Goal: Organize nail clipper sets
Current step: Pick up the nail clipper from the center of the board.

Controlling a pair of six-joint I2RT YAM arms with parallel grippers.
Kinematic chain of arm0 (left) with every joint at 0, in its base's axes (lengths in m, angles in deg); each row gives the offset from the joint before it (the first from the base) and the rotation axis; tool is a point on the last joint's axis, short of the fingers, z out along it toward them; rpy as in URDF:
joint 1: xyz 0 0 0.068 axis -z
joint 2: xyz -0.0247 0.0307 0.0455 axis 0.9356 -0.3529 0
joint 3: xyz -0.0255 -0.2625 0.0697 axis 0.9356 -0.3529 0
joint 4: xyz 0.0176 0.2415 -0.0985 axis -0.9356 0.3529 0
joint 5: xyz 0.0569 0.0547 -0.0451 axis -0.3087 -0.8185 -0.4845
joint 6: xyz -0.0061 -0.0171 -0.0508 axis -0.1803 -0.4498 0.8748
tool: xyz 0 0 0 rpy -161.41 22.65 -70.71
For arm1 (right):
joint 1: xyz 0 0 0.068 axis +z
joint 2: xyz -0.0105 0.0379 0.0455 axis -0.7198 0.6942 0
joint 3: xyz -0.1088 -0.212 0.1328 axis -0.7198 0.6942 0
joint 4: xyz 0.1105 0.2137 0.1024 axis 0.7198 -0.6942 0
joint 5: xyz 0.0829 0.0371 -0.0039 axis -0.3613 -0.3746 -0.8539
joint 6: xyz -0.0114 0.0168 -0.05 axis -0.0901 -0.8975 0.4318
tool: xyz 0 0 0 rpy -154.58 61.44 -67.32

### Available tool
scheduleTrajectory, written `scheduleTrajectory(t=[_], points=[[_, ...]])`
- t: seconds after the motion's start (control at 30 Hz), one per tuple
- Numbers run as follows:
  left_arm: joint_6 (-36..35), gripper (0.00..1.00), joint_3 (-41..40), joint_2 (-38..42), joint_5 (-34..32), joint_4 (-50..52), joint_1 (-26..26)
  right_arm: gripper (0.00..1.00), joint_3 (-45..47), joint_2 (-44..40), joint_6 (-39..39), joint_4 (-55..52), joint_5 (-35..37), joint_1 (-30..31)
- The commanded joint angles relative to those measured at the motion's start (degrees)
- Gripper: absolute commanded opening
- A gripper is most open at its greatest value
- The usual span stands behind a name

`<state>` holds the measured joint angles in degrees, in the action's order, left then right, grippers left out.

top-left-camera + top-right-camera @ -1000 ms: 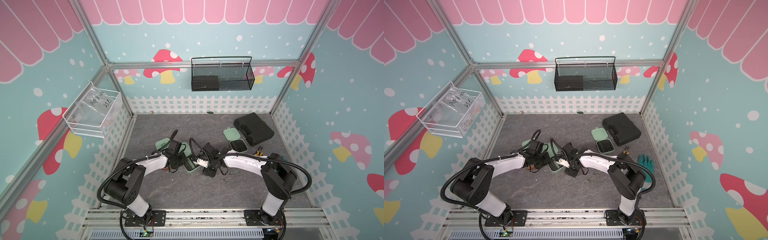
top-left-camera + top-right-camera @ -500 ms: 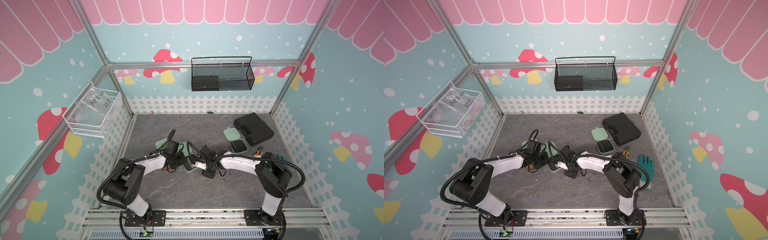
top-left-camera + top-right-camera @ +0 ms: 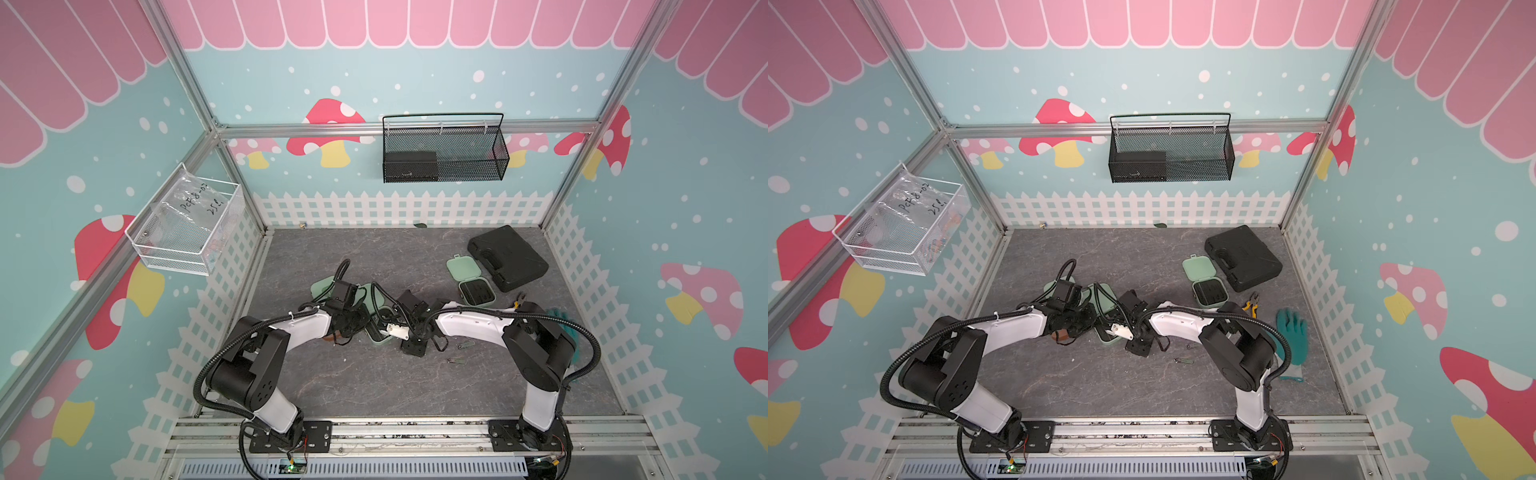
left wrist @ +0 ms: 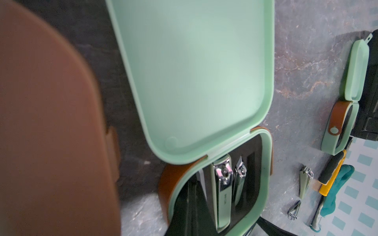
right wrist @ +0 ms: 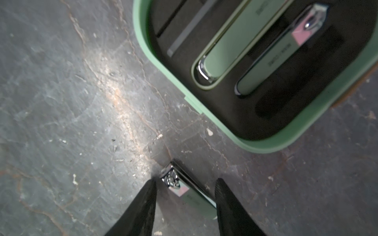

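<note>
An open mint green case (image 3: 380,332) (image 3: 1105,337) lies mid-floor between my arms. The left wrist view shows its raised lid (image 4: 194,81) and black insert with two clippers (image 4: 223,194). My left gripper (image 4: 191,183) (image 3: 357,326) is shut, its fingers at that case's rim; whether they pinch it is unclear. A brown case (image 4: 51,122) (image 3: 1062,336) sits just beside it. My right gripper (image 5: 185,183) (image 3: 413,347) is open, with a loose clipper (image 5: 184,192) lying on the floor between its fingers. A second open mint case (image 3: 476,291) (image 3: 1209,293) lies at the right.
A black tool case (image 3: 507,257) sits back right. Yellow-handled pliers (image 3: 1250,303) and a teal glove (image 3: 1292,336) lie near the right arm. Loose clippers (image 3: 465,345) (image 3: 1183,361) rest on the floor. Another mint case (image 3: 322,286) shows behind the left wrist.
My right arm's elbow has swung slightly to the left and its gripper has sunk a little nearer the floor beside the mint case. The left arm has stayed put.
</note>
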<state>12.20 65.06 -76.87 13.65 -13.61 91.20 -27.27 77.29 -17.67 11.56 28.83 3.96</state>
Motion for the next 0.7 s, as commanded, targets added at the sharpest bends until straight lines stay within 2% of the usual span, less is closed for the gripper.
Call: scheduleTrajectory(t=[0.0,0.47,0.67], points=[[-0.63,0.00,-2.04,-0.59,-2.88,2.88,-0.80,0.46,1.01,3.94,1.53,-2.68,-0.25,0.37],[-0.24,0.00,-2.31,0.87,-3.09,3.57,-0.77,0.36,2.02,3.41,1.52,-5.65,-0.17,-0.64],[-0.38,0.00,-2.13,1.24,-3.31,4.02,-0.78,0.36,2.20,2.65,1.56,-6.28,-0.08,-2.30]])
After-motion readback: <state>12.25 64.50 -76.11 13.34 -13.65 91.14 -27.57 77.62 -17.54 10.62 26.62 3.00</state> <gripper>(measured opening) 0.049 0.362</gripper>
